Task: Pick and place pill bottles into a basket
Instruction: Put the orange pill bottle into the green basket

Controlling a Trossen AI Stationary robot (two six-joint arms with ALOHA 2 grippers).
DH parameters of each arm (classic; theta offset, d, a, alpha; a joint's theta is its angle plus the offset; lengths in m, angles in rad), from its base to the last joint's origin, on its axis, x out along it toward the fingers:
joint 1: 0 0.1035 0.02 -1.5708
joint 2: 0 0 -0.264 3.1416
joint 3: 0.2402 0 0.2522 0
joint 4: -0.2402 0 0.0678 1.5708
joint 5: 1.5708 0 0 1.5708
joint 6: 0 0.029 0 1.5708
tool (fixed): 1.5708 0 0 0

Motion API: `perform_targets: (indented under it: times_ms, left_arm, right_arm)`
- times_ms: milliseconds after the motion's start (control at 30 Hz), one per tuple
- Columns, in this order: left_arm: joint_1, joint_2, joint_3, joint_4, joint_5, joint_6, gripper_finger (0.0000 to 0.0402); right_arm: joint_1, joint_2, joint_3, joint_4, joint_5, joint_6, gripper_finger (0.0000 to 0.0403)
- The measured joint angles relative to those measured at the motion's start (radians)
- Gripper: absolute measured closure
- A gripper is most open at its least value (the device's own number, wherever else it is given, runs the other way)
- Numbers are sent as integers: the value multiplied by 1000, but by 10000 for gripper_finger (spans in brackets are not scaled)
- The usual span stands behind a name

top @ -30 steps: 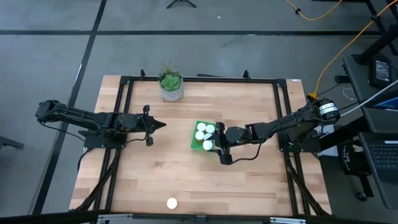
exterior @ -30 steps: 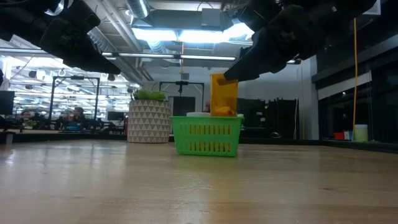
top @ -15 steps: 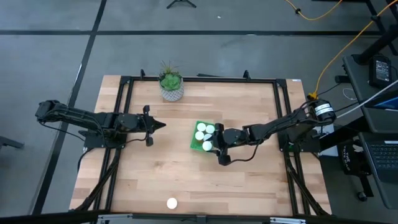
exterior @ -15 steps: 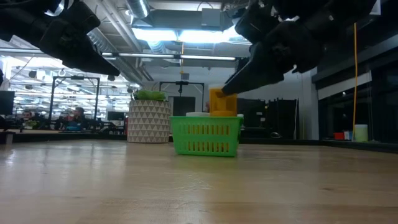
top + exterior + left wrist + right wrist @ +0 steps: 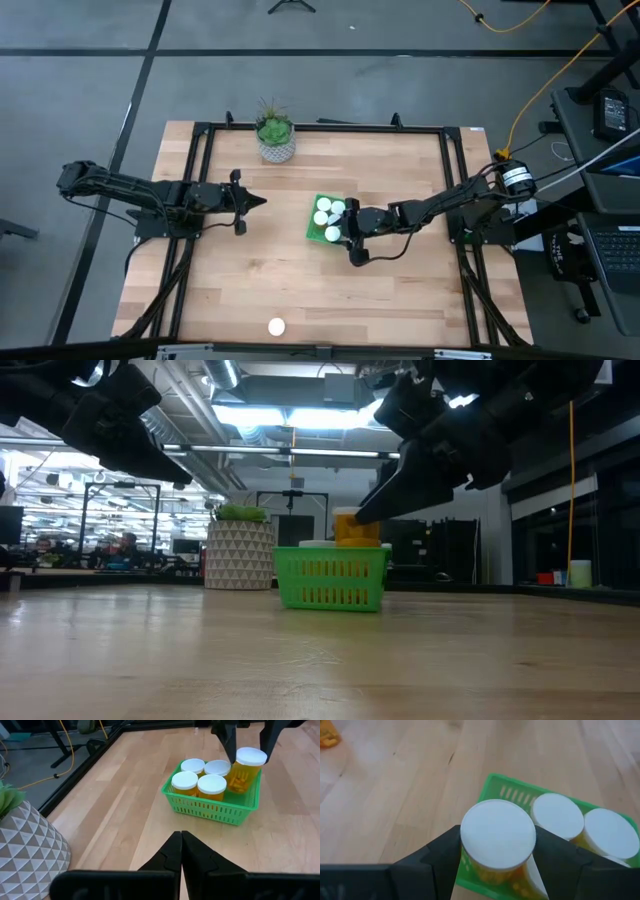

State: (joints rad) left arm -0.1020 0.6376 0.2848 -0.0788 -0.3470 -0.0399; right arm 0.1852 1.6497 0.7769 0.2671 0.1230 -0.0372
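The green basket [image 5: 316, 230] stands mid-table and holds several upright orange pill bottles with white caps [image 5: 211, 784]. My right gripper [image 5: 349, 228] is over the basket's right side, shut on one more pill bottle [image 5: 246, 769], whose cap stands a little higher than the others. In the low view, this bottle [image 5: 355, 530] shows above the basket's rim [image 5: 332, 552]. Another pill bottle [image 5: 276, 326] stands alone near the table's near edge. My left gripper [image 5: 258, 201] is shut and empty, hovering left of the basket. My right gripper pinches the pill bottle between its two fingers [image 5: 442, 852], on opposite sides just under the white cap [image 5: 497, 834]. The fingers come slantwise from the right, pointing left and down. The bottle is upright with its lower part inside the basket; the basket wall hides its bottom.
A white patterned pot with a green plant [image 5: 275, 140] stands at the table's far side, left of centre. A black frame [image 5: 200, 130] runs around the table's edges. Bare wood lies between the basket and the lone bottle.
My right gripper has gone down and slightly toward the table's left with the pill bottle. The bottle stays upright and has sunk from well above the basket's rim to partly inside the basket.
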Motion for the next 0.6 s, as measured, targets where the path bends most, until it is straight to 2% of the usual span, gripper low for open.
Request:
perform_targets:
  times_ms: [600]
  left_arm:
    - [0, 0, 0, 0, 0, 0, 399]
  right_arm:
    - [0, 45, 1, 23, 0, 2, 174]
